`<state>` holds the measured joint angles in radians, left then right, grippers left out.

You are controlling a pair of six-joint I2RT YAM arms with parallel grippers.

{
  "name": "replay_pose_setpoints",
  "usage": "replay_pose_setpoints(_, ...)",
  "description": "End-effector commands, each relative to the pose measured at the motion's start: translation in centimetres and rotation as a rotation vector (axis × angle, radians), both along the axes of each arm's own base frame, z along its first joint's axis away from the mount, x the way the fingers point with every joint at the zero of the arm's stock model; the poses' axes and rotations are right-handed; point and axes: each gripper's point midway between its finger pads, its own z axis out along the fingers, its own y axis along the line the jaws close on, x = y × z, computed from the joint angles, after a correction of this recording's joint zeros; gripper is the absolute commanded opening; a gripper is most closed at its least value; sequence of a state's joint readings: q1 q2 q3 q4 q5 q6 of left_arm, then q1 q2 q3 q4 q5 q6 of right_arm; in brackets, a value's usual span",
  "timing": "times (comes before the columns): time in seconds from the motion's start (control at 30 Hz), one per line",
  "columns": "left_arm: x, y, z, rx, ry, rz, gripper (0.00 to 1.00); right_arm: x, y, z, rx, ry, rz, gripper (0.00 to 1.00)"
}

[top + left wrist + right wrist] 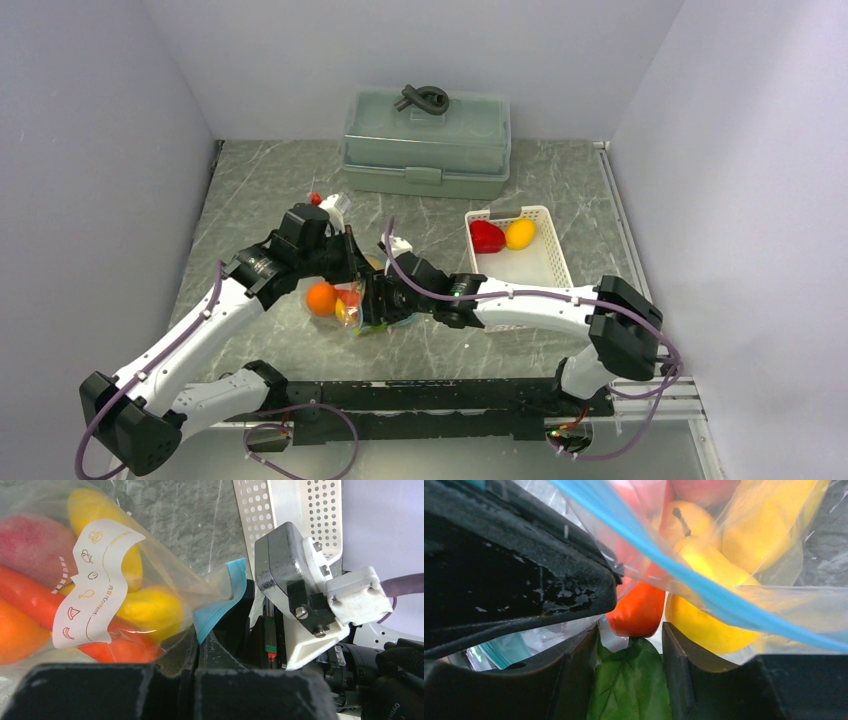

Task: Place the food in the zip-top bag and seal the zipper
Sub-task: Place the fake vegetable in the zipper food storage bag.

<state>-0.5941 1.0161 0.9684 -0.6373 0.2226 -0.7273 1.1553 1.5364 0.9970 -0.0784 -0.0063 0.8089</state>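
Note:
The clear zip-top bag [335, 305] lies mid-table between my two grippers. It holds several foods: an orange one [321, 298], yellow ones [150, 610], a pinkish-red one [35, 545] and a long red one [30, 597]. My left gripper [200, 640] is shut on the teal-blue zipper [220, 607] at one end of the mouth. My right gripper [630, 640] is closing on the green leaf [629, 685] of an orange-red food [636, 612] at the bag's mouth under the zipper strip [704, 587]. The grippers almost touch in the top view, left [350, 262] and right [372, 300].
A white lattice basket [545, 262] at the right holds a red food [487, 237] and a yellow food [520, 234]. A grey-green lidded box [425, 140] stands at the back. A small red and white item [325, 200] lies behind the left arm.

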Motion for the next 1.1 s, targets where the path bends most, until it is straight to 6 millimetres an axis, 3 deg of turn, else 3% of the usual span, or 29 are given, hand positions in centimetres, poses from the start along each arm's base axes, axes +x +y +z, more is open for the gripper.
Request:
replay_pose_setpoints(0.0, -0.7, -2.0, 2.0, -0.109, -0.025, -0.054, 0.0, 0.1, 2.3, 1.2, 0.095, -0.017, 0.024, 0.5)
replay_pose_setpoints(0.17, -1.0, -2.1, 2.1, -0.12, -0.021, -0.062, 0.0, 0.5, 3.0, 0.9, 0.103, -0.014, 0.016, 0.34)
replay_pose_setpoints(0.4, -1.9, -2.3, 2.3, -0.152, -0.004, -0.071, 0.0, 1.9, 2.6, 0.6, 0.127, -0.023, -0.088, 0.21)
replay_pose_setpoints(0.77, -4.0, -1.9, 2.6, -0.201, 0.024, -0.071, 0.0, 4.0, 2.1, 2.5, 0.236, -0.019, -0.203, 0.19)
replay_pose_setpoints(1.07, -5.9, -2.5, 2.2, -0.24, 0.062, -0.103, 0.0, 6.1, 2.4, 2.9, 0.303, -0.005, -0.283, 0.19)
